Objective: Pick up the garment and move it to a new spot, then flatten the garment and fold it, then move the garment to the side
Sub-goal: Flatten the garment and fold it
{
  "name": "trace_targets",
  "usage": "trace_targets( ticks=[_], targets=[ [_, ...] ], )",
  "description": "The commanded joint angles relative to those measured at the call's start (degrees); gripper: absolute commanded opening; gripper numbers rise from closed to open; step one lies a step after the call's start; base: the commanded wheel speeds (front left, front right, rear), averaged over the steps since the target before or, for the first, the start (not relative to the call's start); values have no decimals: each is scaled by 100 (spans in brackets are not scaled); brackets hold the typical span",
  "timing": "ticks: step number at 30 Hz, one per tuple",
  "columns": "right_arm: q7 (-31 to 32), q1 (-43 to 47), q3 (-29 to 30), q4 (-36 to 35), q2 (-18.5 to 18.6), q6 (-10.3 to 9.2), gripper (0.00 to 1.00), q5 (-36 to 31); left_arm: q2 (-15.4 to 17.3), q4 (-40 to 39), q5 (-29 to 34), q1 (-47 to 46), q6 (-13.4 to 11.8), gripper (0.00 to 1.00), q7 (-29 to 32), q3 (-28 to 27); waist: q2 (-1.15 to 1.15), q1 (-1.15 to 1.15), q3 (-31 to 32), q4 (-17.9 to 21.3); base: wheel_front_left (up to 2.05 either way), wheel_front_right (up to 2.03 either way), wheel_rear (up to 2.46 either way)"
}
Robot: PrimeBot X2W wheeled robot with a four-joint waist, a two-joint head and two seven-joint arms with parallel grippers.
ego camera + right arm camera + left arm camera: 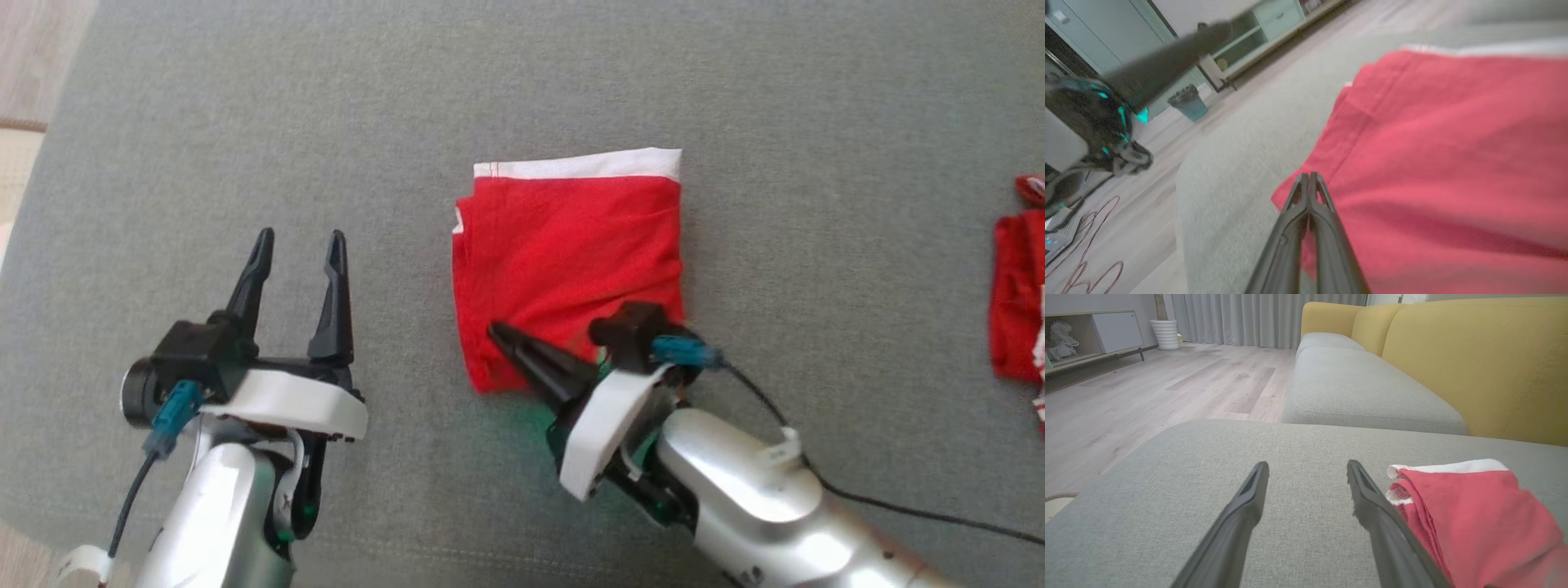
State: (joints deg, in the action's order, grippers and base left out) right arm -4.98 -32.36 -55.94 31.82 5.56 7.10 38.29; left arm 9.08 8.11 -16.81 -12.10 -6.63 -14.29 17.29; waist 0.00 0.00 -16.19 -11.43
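The red garment [567, 261] lies folded into a near square at the middle of the grey sofa cushion [735, 98], with its white band [580, 166] along the 12 o'clock edge. It looks already folded, so I judge that only the move to the side is left.

The right gripper [494, 331] is clenched, its two fingers pressed together. They lie over the garment's 7 o'clock corner. I cannot tell if any cloth is caught between them. The left gripper [300, 238] is released, its fingers wide apart, at 8 o'clock over bare cushion, to the left of the garment.

The main danger is to the fold. If the closed fingers push or drag from this one corner, the top layer may slide over the lower ones, and the square may turn or bunch. The layers at the 9 o'clock edge look loose and could open first. Another red cloth [1016, 294] lies at 3 o'clock, well apart. A move in that direction could mix the two.
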Motion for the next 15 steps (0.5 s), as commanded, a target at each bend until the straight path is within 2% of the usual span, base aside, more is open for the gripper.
trace_targets(
  ticks=[1,5,6,7,8,9,10,15],
  targets=[
    [-377,-177,69,-410,30,39,0,-98,126,-151,-18,-143,-25,100,-63,-267,0,0,95,89,0,0,0],
    [-718,-88,504,-874,263,39,0,-339,171,-161,-13,-59,-23,100,-64,-274,0,0,226,215,0,0,0],
    [-771,-1,731,-1046,346,39,17,-418,191,-170,-7,-32,-28,100,-64,-276,0,0,271,262,0,0,0],
    [-810,113,1009,-1209,431,39,100,-508,207,-182,4,-6,-34,100,-64,-274,0,0,320,305,0,0,0],
    [-824,254,1309,-1354,507,39,100,-610,224,-204,15,22,-43,100,-65,-273,0,0,360,354,0,0,0],
    [-833,589,1996,-1650,616,39,100,-837,255,-242,38,79,-59,100,-61,-258,0,0,446,437,0,0,0],
    [-833,589,1996,-1650,616,39,100,-837,255,-242,38,79,-59,100,-61,-258,0,0,446,437,0,0,0],
    [-522,1528,3793,-2409,615,39,100,-1554,378,-332,79,223,-106,100,-28,-268,0,0,626,642,0,0,0]
  ],
)
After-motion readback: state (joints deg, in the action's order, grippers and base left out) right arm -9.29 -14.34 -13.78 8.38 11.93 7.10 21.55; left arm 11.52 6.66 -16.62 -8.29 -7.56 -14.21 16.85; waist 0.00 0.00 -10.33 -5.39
